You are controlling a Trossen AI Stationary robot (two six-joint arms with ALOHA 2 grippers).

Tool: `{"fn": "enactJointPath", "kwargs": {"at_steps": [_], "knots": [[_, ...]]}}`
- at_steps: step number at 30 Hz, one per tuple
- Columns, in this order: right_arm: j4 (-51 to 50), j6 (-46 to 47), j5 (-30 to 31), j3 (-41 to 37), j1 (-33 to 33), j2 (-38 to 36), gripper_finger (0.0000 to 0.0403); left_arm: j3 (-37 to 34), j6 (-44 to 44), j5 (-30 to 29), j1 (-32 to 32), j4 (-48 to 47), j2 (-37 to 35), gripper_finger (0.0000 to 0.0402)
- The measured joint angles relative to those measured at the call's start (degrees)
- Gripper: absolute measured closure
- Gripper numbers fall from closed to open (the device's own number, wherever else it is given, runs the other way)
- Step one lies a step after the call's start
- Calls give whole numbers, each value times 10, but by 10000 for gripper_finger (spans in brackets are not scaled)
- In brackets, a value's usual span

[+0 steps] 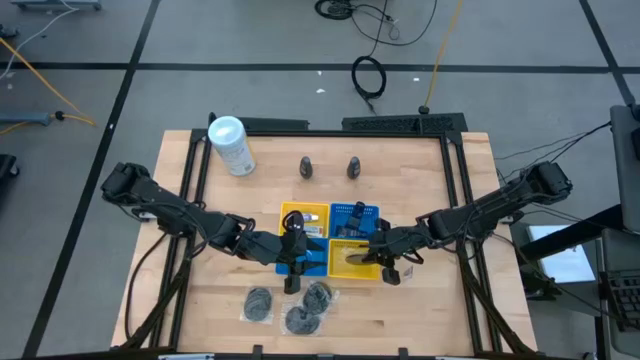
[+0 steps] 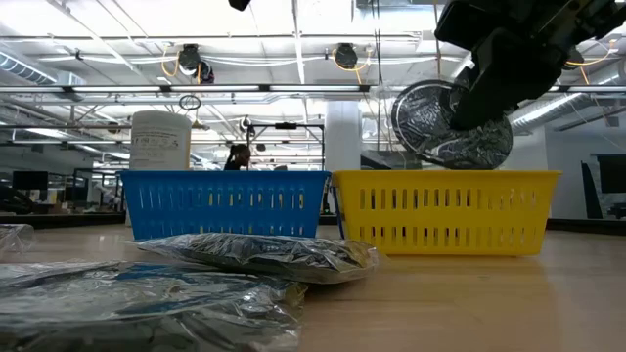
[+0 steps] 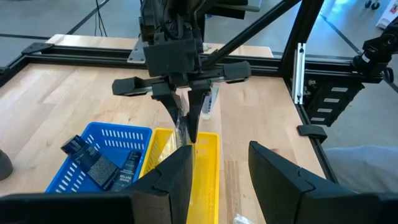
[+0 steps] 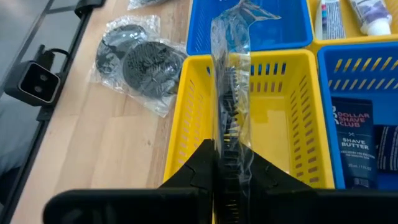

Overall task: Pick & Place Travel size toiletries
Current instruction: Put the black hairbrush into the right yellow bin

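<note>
My right gripper (image 4: pixel 227 158) is shut on a dark round disc in clear wrap (image 4: pixel 229 106), held on edge over the near yellow basket (image 1: pixel 350 260). The low view shows the disc (image 2: pixel 450 122) above the basket's rim (image 2: pixel 445 178). My left gripper (image 3: pixel 217 165) is open and empty, level over the near blue basket (image 1: pixel 312 256), pointing at the right gripper (image 3: pixel 186 115). Three more wrapped discs (image 1: pixel 290 305) lie flat on the table near its front edge. Two dark cone bottles (image 1: pixel 306 166) (image 1: pixel 353 167) stand at the back. My right gripper pinches the wrapped disc between its two fingers, at the disc's upper edge (image 4: pixel 227 146), through the clear wrap. The fingers (image 3: pixel 198 109) point down from above, slanting from the table's right. The disc hangs on edge below them, clear of the yellow basket.
Four small baskets stand in a square: far yellow one (image 1: pixel 303 216) with tubes, far blue one (image 1: pixel 356 213) with dark tubes (image 4: pixel 351 143), near blue and near yellow. A big white canister (image 1: pixel 230 145) stands at the back left. A raised frame rail (image 3: pixel 298 68) edges the table.
</note>
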Motion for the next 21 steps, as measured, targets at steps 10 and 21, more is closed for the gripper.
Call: {"fn": "enactJointPath", "kwargs": {"at_steps": [10, 21], "knots": [[2, 4, -2, 0, 0, 0, 305, 0, 0, 0, 0, 0, 0, 249], [3, 1, -1, 0, 0, 0, 270, 0, 0, 0, 0, 0, 0, 249]]}}
